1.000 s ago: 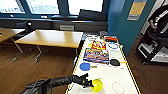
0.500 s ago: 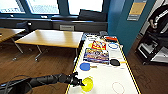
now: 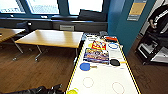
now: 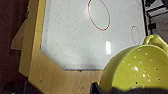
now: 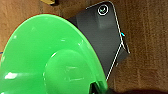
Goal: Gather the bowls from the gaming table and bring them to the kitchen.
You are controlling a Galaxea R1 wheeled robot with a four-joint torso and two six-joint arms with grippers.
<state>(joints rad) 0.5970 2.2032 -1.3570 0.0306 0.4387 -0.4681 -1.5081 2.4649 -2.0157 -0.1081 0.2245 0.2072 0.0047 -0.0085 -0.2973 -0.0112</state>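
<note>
Head view: my left arm (image 3: 32, 90) enters low from the left, dark, reaching toward the near left corner of the gaming table (image 3: 105, 82). At that corner, just past the arm's end, sits the yellow bowl (image 3: 72, 91), right at the yellow edge stripe.

Left wrist view: the yellow bowl (image 4: 140, 70) shows large and close, pierced with small holes, a loop handle on its rim. It hangs over the light wooden corner of the surface. The left tool appears closed on its near rim; the fingers themselves are hard to make out.

Right wrist view: the green bowl (image 5: 47, 57) is close against the camera, seen from its open inside, with the round bottom at the middle. The right tool seems to grip it at the rim; contact is not plainly visible. Behind it are the brown wooden floor (image 5: 147, 37) and a dark part of my base (image 5: 105, 37).

On the surface, farther along: a blue paddle (image 3: 85, 66), a black paddle (image 3: 115, 62), coloured game boxes (image 3: 97, 55), and a white plate with a blue rim (image 3: 113, 46). Two thin red circles (image 3: 88, 82) are drawn on the white top.

Beside the surface, left: a wooden table (image 3: 51, 38). Far right: a person (image 3: 158, 18) standing at a rig.
</note>
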